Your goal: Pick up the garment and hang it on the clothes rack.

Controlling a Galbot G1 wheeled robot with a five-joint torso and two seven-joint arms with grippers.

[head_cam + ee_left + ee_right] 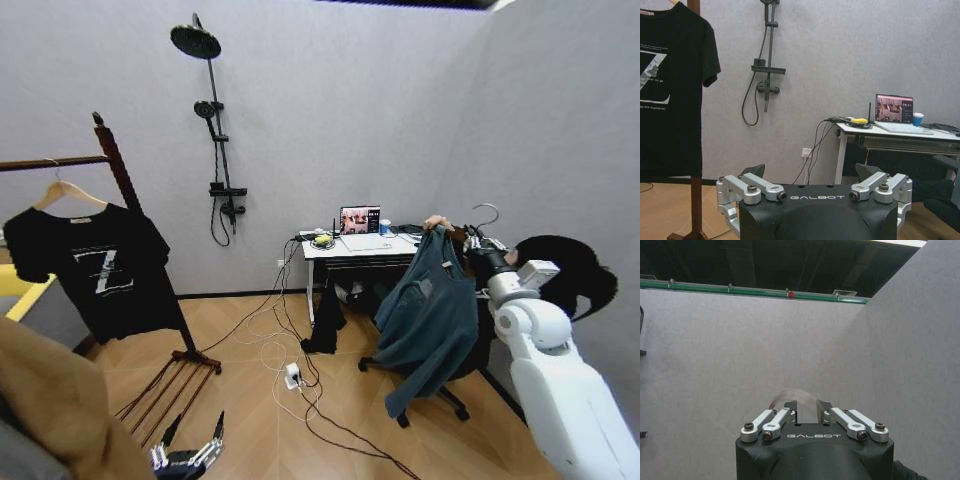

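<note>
The garment [432,305], a dark teal long-sleeved shirt on a wooden hanger, hangs in the air at the right in front of an office chair. A person's hand holds it up at the shoulder. In the right wrist view the right gripper [807,411] is partly open at the hanger's curved metal hook [785,394]. The clothes rack [118,168] stands at the left, a dark wooden post and bar, with a black "Z" T-shirt [105,265] hanging on it. My left gripper [188,458] waits well above the floor; in its wrist view the left gripper [810,172] is open and holds nothing.
A white desk [360,248] with a laptop and cup stands against the back wall, with the chair [440,395] in front. Cables and a power strip [292,376] lie on the wooden floor. A black shower rail [215,130] hangs on the wall. Tan cloth [60,405] lies at lower left.
</note>
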